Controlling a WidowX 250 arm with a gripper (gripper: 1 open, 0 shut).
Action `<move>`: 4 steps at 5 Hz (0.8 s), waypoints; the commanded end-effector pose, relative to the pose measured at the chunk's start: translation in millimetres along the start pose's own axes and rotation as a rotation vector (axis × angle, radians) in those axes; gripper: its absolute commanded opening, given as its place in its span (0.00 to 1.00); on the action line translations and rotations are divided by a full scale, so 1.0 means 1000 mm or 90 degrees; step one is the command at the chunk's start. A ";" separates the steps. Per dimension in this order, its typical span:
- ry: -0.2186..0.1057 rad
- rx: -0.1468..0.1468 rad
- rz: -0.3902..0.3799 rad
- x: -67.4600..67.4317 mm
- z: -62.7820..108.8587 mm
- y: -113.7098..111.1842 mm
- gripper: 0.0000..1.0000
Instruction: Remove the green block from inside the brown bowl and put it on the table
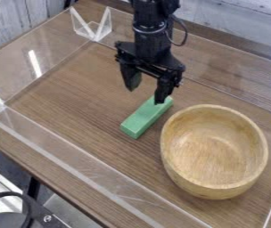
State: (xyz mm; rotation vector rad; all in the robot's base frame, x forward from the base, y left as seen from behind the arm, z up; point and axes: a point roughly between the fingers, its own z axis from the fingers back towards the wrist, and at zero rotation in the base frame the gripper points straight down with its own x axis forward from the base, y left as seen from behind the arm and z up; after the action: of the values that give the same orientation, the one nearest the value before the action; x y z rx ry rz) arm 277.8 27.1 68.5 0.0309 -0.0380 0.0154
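Claw (148,85) spread wide above green block (145,117) beside brown bowl (216,150).

one high oblique view, table (67,98) corner

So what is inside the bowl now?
Nothing shows inside the bowl: only bare wood. Its near wall hides a small strip of the inside. The block lies on the table beside it, under the open gripper.
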 end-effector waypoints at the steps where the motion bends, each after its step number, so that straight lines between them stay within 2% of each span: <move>1: -0.011 0.015 0.012 0.004 -0.003 0.004 1.00; 3: 0.001 0.037 0.007 0.014 -0.034 0.012 1.00; 4: 0.014 0.044 0.004 0.007 -0.037 0.016 1.00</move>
State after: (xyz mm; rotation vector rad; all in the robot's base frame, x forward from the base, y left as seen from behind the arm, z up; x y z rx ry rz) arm 280.8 41.6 21.8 0.0916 0.0239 0.0222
